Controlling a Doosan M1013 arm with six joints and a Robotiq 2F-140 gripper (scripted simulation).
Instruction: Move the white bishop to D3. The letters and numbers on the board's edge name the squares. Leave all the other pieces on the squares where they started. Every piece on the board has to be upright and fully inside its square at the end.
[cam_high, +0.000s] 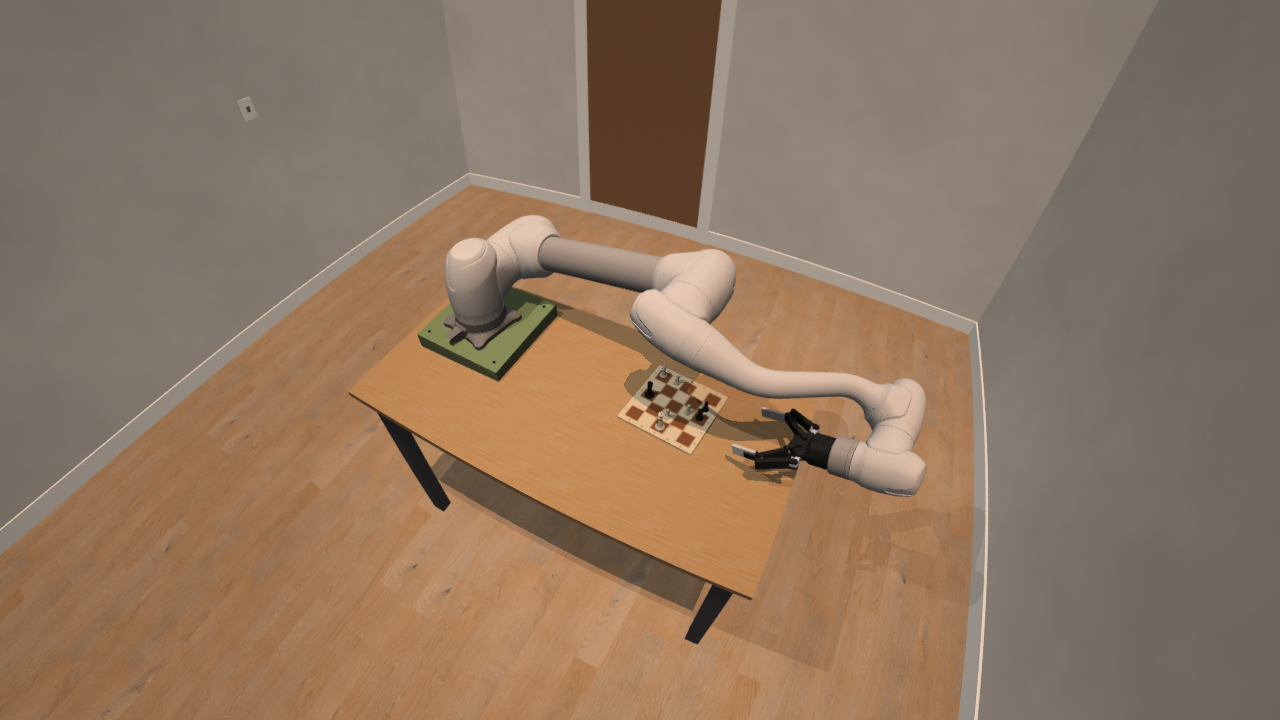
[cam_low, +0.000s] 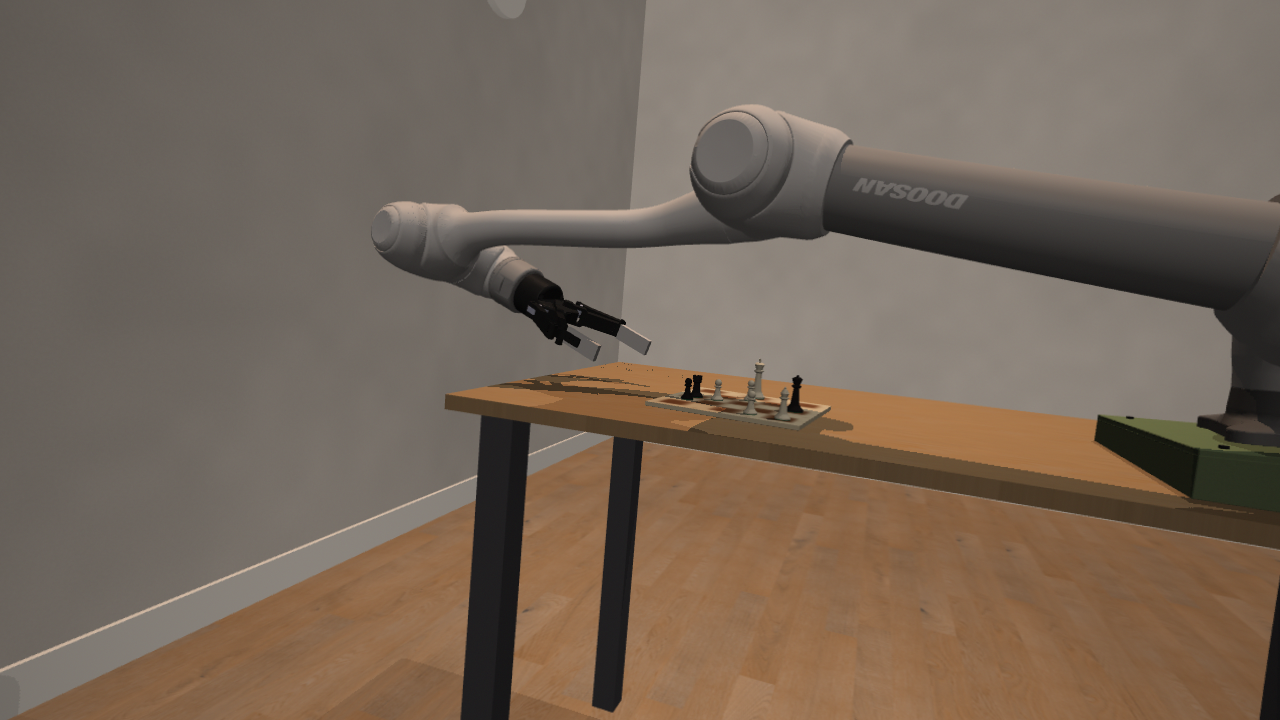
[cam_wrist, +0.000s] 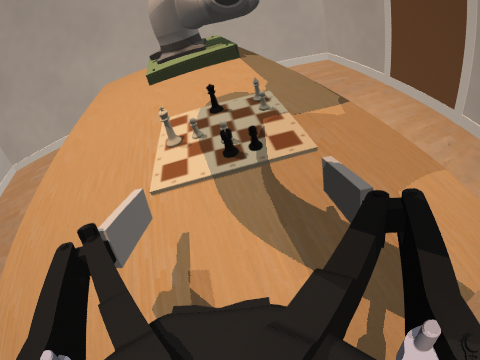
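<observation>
Claw spread wide and empty, short of the chessboard.

We cannot single out the white bishop among the small pale pieces; they all stand on the chessboard (cam_wrist: 175, 170), ahead of the claw (cam_wrist: 236, 203) and apart from it. We see its two grey fingertips held far apart with nothing between them, hovering above the end of the wooden tabletop (cam_high: 554, 447). Beyond the board, at the tabletop's far corner from the claw, the green base plate (cam_high: 528, 342) carries the arm. Black legs hold the tabletop over a plank floor (cam_high: 268, 555); grey walls (cam_high: 179, 197) and a brown door (cam_high: 651, 98) close the room.
</observation>
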